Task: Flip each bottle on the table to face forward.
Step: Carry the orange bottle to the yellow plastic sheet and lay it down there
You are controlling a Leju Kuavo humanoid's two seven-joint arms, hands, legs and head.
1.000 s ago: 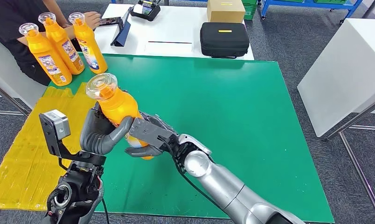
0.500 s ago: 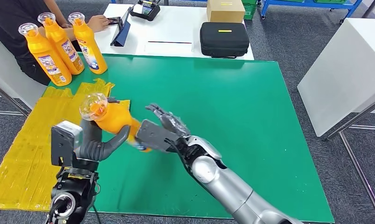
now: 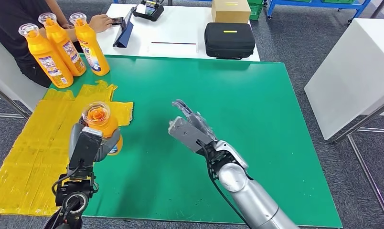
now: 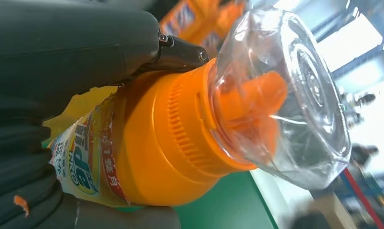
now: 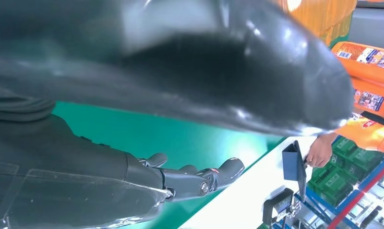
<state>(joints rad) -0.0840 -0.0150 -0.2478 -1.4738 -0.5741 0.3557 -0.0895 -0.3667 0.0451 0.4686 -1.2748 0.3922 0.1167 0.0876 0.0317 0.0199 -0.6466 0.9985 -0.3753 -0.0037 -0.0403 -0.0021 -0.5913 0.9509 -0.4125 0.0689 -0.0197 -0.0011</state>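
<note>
Upper left: three upright orange plastic detergent bottles (image 3: 63, 45) with clear caps, person's hand (image 3: 99, 21) behind. Lower left: left hand (image 3: 90, 145) grasping an orange clear-capped detergent bottle (image 3: 103, 125), upright at the yellow sheet (image 3: 32, 143) edge on the green worktop (image 3: 238, 119). Centre: right hand (image 3: 190, 126) released, fingers spread, holding nothing.

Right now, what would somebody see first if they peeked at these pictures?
First, the orange detergent bottle with its clear cap, gripped upright by the robot's left hand at the green mat's left edge. Next, the right hand, fingers spread over the mat. Three matching bottles stand at the far left corner.
</note>
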